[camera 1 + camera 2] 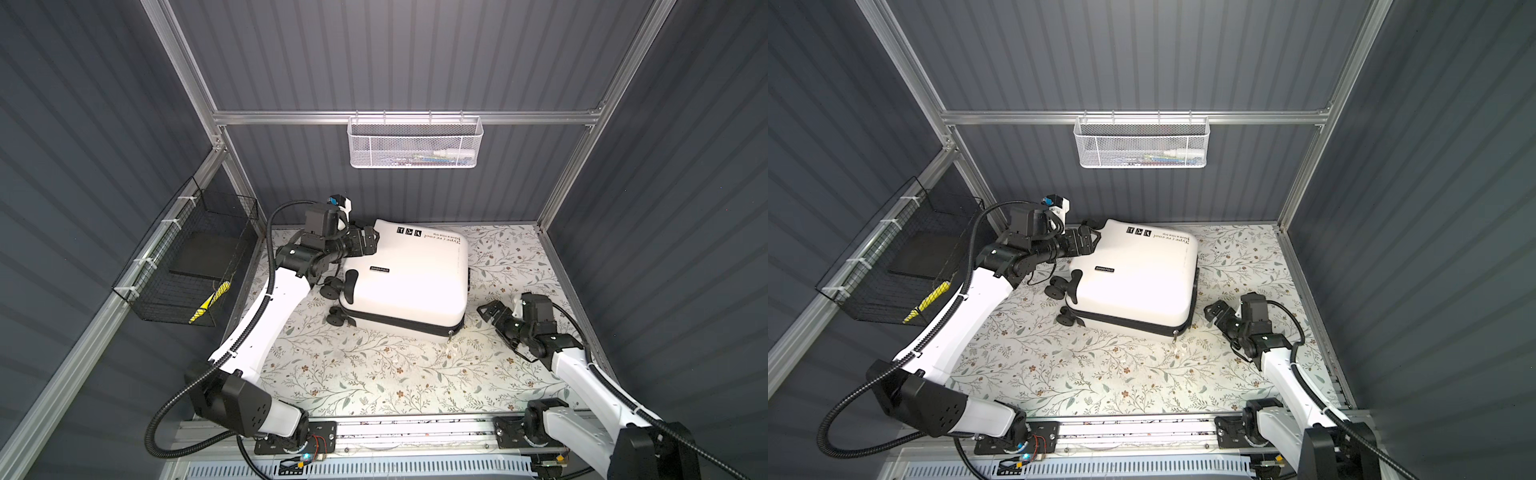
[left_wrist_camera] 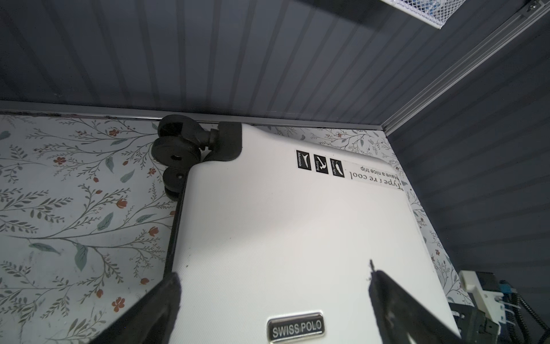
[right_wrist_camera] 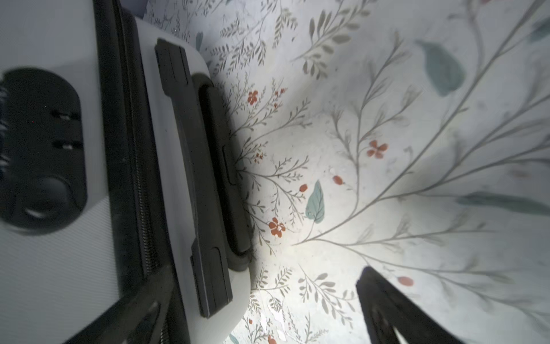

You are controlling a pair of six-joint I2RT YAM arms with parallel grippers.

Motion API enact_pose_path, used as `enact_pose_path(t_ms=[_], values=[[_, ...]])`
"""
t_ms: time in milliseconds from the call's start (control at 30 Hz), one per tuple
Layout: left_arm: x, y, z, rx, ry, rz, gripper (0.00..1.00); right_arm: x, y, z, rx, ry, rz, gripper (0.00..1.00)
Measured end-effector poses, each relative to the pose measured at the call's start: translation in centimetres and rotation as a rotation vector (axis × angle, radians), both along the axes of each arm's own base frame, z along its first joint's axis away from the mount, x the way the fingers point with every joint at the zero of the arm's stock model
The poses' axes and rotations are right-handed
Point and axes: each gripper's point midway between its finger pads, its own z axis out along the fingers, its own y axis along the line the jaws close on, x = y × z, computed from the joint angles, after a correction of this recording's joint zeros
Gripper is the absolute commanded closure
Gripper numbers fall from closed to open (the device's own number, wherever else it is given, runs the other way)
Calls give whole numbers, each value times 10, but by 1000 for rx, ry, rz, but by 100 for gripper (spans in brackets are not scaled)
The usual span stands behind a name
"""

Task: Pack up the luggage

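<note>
The luggage was seen lying flat and shut on the floral table, toward the back and near the middle in both top views. Its wheels were turned to the left and its printed shell faced up. The left gripper was held at the far left corner of the luggage, above the shell. In the left wrist view its jaws were spread wide and nothing was grasped. One finger was seen at the shell's edge and the other over the white surface; whether the shell was touched could not be told. The right gripper was held low over the table, just right of the luggage and apart from it. Its jaws were likewise released and empty, and the black handle on the luggage's side was seen close before them in the right wrist view. A white mesh basket was hung on the back wall, and a black wire basket on the left wall.
</note>
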Motion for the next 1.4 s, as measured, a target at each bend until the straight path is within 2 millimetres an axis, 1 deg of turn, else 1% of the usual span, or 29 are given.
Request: enact_pose_path(t_ms=[167, 267, 367, 500, 633, 700, 800, 900, 1000, 1133, 1233, 1333, 1400], values=[[-18, 8, 12, -22, -11, 13, 0, 10, -26, 21, -40, -5, -49, 1], [-37, 13, 10, -54, 1, 13, 0, 21, -38, 39, -50, -11, -73, 1], [-59, 16, -7, -87, 48, 5, 0, 37, -47, 61, -62, -29, -85, 1], [-83, 17, -32, -135, 124, -2, 0, 67, -53, 97, -59, -69, -82, 1], [-104, 18, -48, -197, 179, 0, 0, 97, -50, 127, -30, -121, -43, 1], [-113, 17, -54, -236, 199, -2, 0, 111, -46, 138, -9, -142, -15, 1], [-123, 13, -64, -283, 223, -8, 0, 135, -40, 148, 31, -163, 29, 1], [-134, 3, -78, -298, 252, -27, 0, 159, -34, 146, 73, -161, 68, 1], [-143, -8, -89, -297, 271, -50, 0, 180, -30, 135, 115, -145, 98, 2], [-152, -17, -99, -316, 273, -63, 0, 207, -26, 117, 167, -117, 127, 3], [-157, -16, -112, -331, 283, -47, 0, 228, -22, 108, 200, -110, 149, 4], [-159, -12, -124, -338, 291, -29, 0, 251, -18, 104, 226, -117, 170, 5], [-160, -12, -128, -342, 289, -27, 0, 267, -13, 103, 248, -123, 185, 5]])
